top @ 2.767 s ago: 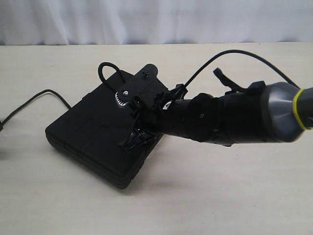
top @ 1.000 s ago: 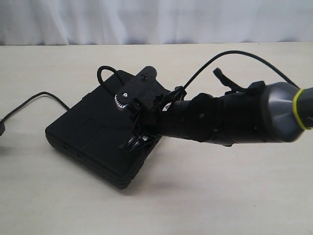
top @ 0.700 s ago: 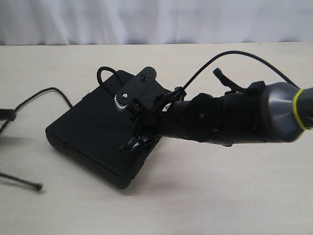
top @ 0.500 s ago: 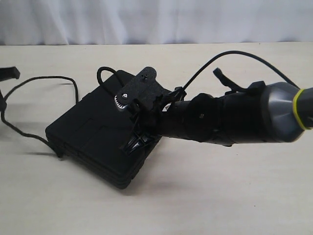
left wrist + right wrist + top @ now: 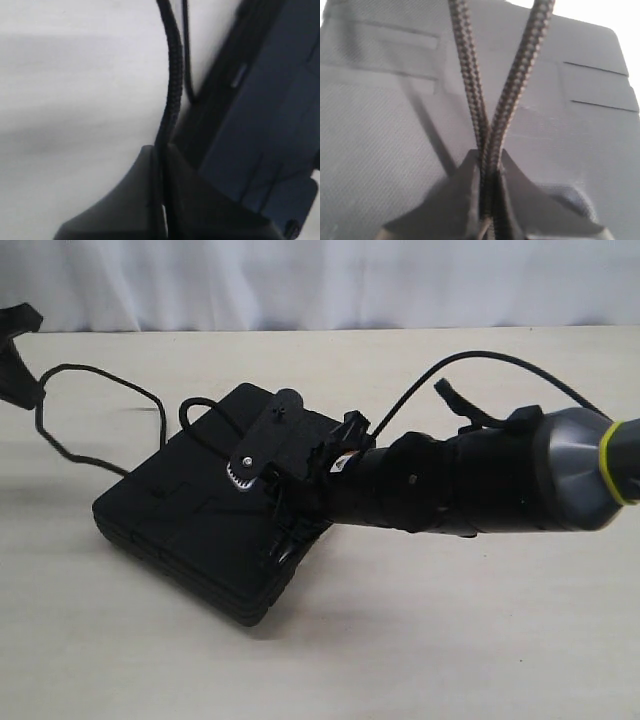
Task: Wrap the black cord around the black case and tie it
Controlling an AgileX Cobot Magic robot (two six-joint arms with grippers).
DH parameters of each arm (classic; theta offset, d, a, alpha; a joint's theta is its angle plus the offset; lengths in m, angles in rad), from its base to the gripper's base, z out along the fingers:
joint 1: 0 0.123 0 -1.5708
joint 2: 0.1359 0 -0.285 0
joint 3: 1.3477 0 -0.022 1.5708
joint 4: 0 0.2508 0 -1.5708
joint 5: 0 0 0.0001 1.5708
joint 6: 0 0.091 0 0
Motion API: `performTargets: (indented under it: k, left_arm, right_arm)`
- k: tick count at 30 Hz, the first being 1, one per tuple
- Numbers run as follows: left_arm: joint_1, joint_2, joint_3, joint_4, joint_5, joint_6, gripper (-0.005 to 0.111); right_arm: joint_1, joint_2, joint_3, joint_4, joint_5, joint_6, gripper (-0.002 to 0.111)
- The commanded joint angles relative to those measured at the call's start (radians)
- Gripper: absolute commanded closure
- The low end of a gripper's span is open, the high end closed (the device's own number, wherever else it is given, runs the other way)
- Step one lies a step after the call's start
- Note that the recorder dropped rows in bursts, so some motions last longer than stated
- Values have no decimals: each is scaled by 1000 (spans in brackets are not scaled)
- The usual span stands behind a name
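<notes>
Right tool is pressed together on the black cord, pinching two braided strands side by side just above the lid of the black case. From the pinch the two strands spread apart into a V across the ribbed lid. Left tool is also pressed together, pinching a single strand of the cord; in the exterior view it is raised at the far left corner of the surface.

The case lies flat, left of the middle of the surface, turned so one corner points to the far edge. The cord sags from the left tool in loose curves over the bare surface, reaches the case's left side, and forms a small loop standing above its far corner.

The right arm, thick and dark, reaches in from the right edge and covers the case's right side. A glossy arm cable arches above it. A white curtain hangs along the far edge.
</notes>
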Motion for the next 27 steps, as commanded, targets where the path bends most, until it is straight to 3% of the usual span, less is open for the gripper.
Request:
performTargets:
  k: [1, 8, 15, 27]
  left_arm:
    - [-2, -2, -9, -170, -20, 79, 107]
    - [-4, 24, -6, -223, -54, 75, 107]
    - [-73, 69, -6, -293, -47, 111, 107]
    - [-73, 69, -6, -316, 3, 135, 107]
  right_arm:
    - [-5, -8, 2, -15, 58, -56, 104]
    - [1, -8, 2, -15, 70, -106, 104]
    - [1, -8, 2, 0, 44, -103, 104]
    - [-2, -7, 2, 0, -14, -57, 104]
